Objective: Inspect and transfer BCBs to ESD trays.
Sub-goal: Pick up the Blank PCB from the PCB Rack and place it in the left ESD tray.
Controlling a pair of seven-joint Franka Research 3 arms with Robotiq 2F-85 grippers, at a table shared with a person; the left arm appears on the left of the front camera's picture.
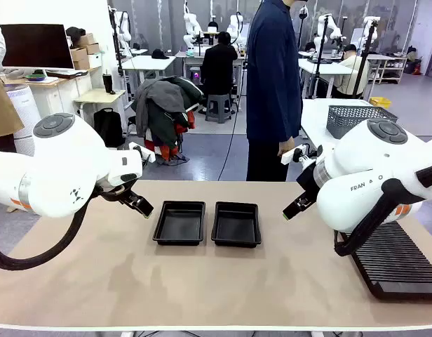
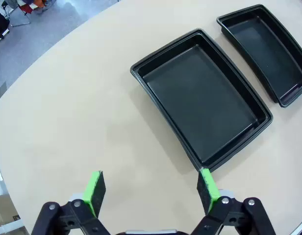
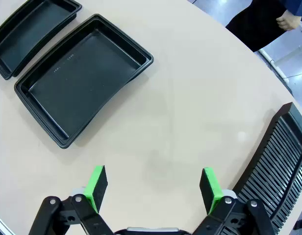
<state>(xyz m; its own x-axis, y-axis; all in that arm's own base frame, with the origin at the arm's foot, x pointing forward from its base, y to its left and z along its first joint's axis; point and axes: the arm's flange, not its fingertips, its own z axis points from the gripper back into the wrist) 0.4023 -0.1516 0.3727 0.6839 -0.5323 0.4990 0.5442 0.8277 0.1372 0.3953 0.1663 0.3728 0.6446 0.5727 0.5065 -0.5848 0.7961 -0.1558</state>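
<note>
Hovering over the surface, both jaws spread wide, holding nothing. Left ESD tray lies at 3 o'clock from left jaws, right ESD tray at 9 o'clock from right jaws; both bare, side by side, long axes 12-to-6. Each arm nearer its own tray.

front view: across the table, ESD trays central, farther off.
wrist views: from above, near the same trays.
</note>
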